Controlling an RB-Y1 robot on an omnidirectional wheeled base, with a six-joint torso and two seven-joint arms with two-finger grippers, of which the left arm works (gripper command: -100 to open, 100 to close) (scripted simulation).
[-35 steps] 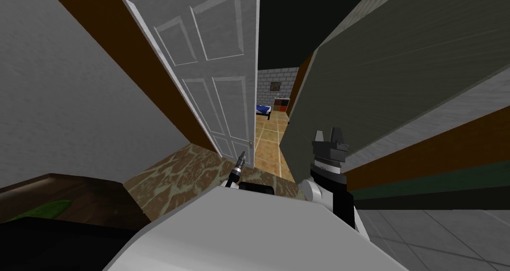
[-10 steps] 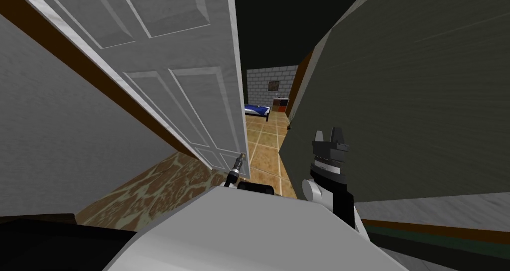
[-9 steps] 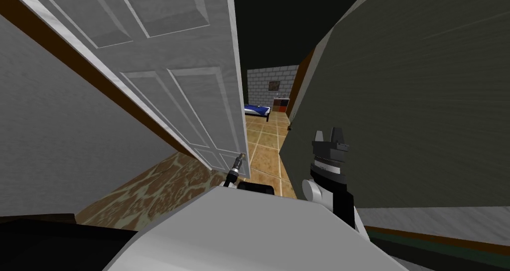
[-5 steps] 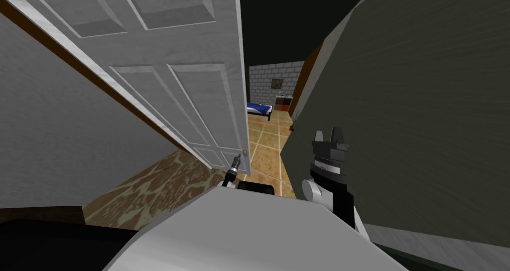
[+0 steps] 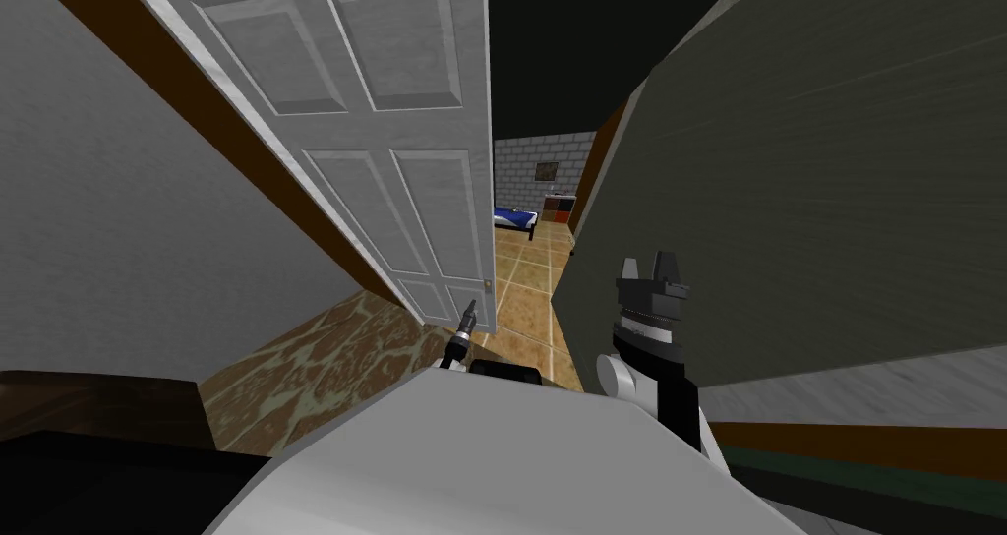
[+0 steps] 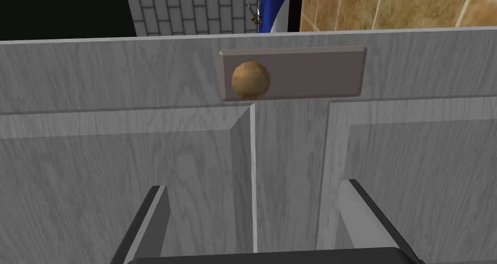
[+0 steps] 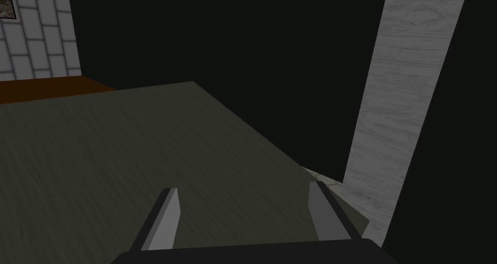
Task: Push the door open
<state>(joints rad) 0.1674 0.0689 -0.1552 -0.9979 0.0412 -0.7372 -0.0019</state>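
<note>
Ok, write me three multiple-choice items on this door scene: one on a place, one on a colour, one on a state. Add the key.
1. The left end effector faces:
A) the door, near its knob
B) a window
C) a table

2. The knob is:
A) blue
B) brown
C) black

3. The door stands:
A) fully shut
B) partly open
C) off its hinges

Key:
1 A, the left wrist view shows the door's panels and the knob straight ahead of it.
2 B, it is a brown ball on a grey plate.
3 B, the head view shows a tiled floor past the door's free edge.
</note>
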